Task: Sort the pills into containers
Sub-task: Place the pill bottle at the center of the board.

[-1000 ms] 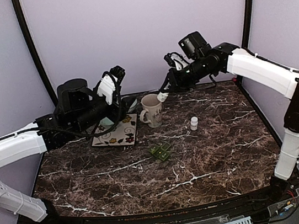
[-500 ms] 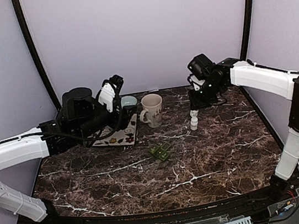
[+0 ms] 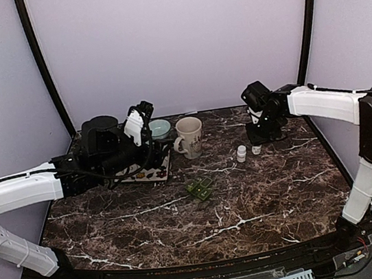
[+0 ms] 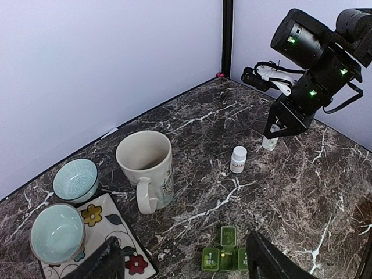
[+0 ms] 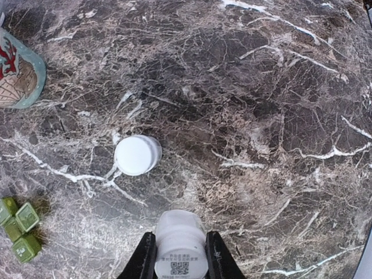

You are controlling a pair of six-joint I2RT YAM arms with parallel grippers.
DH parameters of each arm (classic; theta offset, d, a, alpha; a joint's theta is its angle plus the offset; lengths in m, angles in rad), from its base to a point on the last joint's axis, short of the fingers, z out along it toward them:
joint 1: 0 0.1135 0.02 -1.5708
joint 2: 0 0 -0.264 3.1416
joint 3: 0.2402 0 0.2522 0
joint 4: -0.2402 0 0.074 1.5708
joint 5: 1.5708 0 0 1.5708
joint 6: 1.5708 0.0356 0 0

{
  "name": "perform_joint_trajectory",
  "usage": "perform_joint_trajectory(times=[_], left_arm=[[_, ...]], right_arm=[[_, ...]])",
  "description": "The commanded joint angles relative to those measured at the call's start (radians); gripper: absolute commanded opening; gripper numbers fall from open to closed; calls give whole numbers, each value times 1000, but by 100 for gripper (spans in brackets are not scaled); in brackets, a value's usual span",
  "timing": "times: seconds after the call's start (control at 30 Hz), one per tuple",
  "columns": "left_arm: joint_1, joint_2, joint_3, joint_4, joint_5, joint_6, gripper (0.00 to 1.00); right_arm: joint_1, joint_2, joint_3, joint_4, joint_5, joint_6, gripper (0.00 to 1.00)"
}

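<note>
The right end effector (image 5: 179,258) grips a white pill bottle (image 5: 180,235) low over the bench (image 3: 263,198), with a second bottle (image 5: 138,154) just ahead. The left end effector (image 4: 186,264) gapes wide and empty. The bowls (image 4: 75,180) to its left show no pills, so sorting appears unstarted.

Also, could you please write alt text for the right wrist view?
The right gripper grips a white pill bottle at bottom centre, over a dark marble table. A second white bottle stands just beyond it; green containers sit at lower left and a patterned mug at upper left.
</note>
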Motion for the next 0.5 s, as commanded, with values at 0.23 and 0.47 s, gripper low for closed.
perform_joint_trajectory(times=[0.23,0.47], left_arm=[[-6,-6,-32,6,23,-47,75],[-6,2,-27,7,23,-44,75]], right_arm=[[-48,88,-41,166,39,-3,0],[-65,149,-44,210,31,-11,0]])
